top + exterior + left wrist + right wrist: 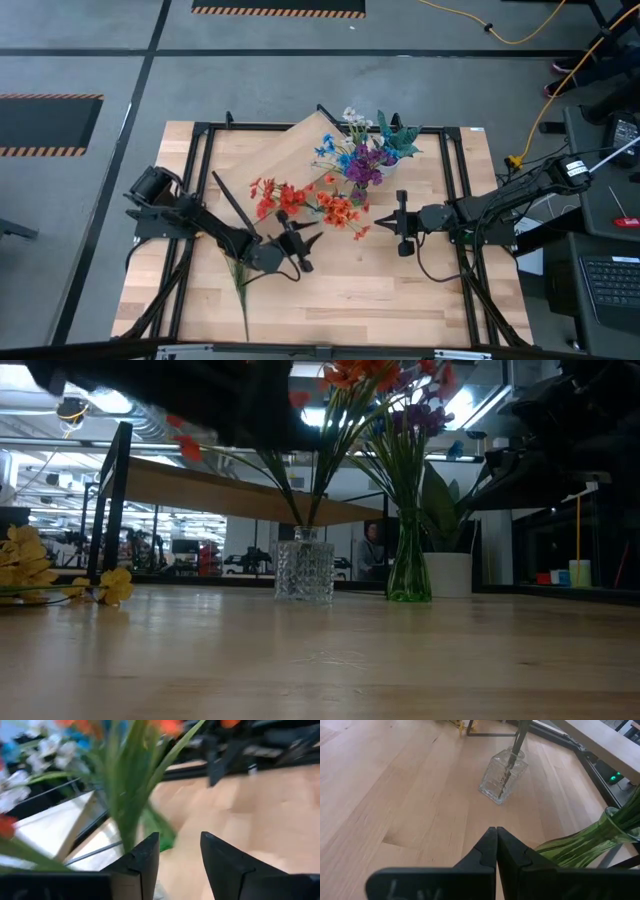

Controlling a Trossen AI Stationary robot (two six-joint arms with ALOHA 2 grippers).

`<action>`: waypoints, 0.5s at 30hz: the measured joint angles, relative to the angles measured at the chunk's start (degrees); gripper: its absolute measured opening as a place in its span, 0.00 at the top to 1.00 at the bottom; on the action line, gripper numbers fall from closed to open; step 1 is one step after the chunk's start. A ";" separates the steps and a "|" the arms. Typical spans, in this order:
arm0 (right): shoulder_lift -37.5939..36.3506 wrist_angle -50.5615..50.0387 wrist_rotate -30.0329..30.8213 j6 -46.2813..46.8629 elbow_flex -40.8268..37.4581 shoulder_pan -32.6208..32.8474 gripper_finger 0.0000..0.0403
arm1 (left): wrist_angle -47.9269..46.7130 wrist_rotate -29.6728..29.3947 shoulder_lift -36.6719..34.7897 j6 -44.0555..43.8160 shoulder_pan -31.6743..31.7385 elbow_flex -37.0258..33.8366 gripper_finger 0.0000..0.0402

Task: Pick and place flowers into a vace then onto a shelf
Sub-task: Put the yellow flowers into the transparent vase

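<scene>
The left gripper hovered over the middle of the table, right beside the clear cut-glass vase. Its two dark fingers stood apart with a clear gap between them, and nothing lay in that gap; green stems rose just beyond the fingertips. That vase already carried a spray of red and orange flowers, stems gathered in its neck and blooms fanning out overhead.

Just beside it stood a green glass vase with purple blooms and blue and white ones around them. Behind it sat a spiky green plant in a white pot.

The shelf, a light-wood plank on thin black legs, lay at the far side of the table at an angle, behind both vases, with no vase on it.

Down on the tabletop on the left arm's side lay a yellow spray, its long green stem running towards the near edge.

The right gripper waited right of the vases, fingers pressed fully together and holding nothing, pointing towards the cut-glass vase.
</scene>
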 joint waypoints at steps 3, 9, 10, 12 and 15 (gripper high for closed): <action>-0.01 0.00 0.00 -0.12 0.00 0.01 0.98 | -1.10 2.12 -0.02 1.14 -1.22 2.37 0.69; 0.00 0.00 0.00 -0.16 0.00 0.00 0.98 | -9.58 2.30 -0.04 2.72 -4.51 9.01 0.77; -0.01 0.00 0.00 -0.16 0.00 -0.01 0.98 | -12.27 2.30 -0.04 2.04 -5.10 10.30 0.78; -0.01 0.00 0.00 -0.16 0.00 -0.01 0.98 | -18.79 2.34 -0.04 -0.40 -6.22 13.24 0.82; 0.00 0.00 0.00 -0.16 0.00 -0.01 0.98 | -31.21 2.59 -0.07 -6.68 -7.84 18.18 0.89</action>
